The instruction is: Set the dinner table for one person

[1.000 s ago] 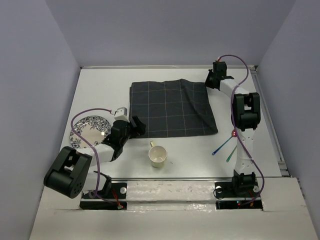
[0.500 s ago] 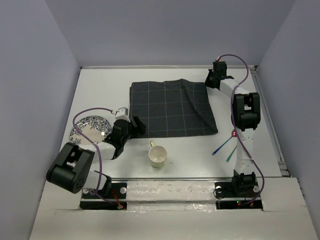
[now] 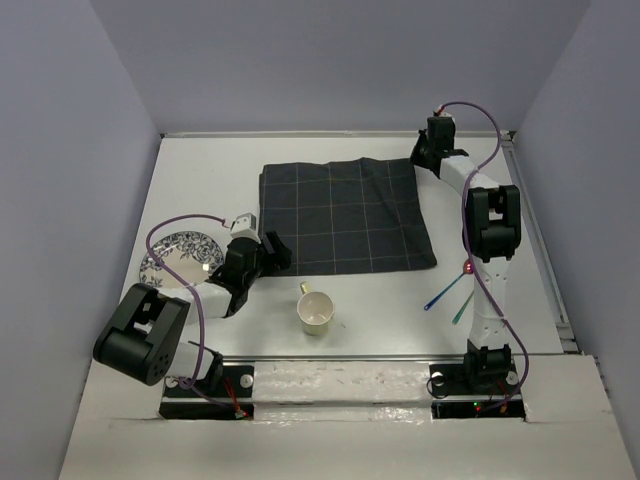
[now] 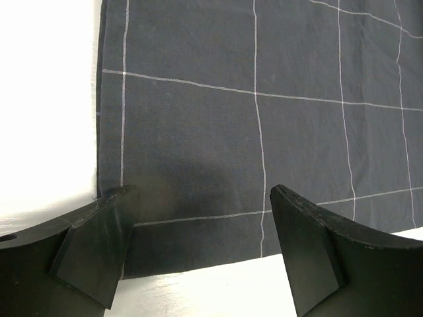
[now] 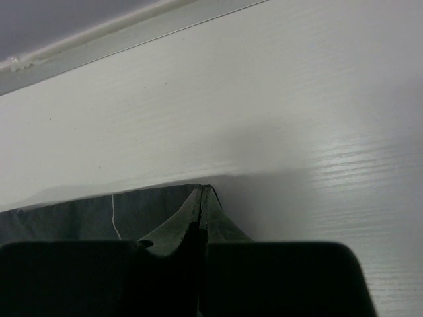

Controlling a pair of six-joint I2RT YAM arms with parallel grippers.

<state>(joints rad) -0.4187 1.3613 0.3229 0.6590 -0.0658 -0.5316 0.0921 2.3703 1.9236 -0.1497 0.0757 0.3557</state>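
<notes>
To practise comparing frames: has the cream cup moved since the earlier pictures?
No. The cream cup keeps the same gap to the metal strip at the dinner table's near edge and to the dark cloth.

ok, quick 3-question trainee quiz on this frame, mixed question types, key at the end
1. True or false: the right hand is shut on a corner of the cloth.
2. In the top view, where is the plate? A: left of the cloth. B: on the cloth. C: right of the cloth.
3. Fill in: the left hand is above the cloth's near left corner with its jaws ____.

Key: 1 true; 2 A; 3 open.
</notes>
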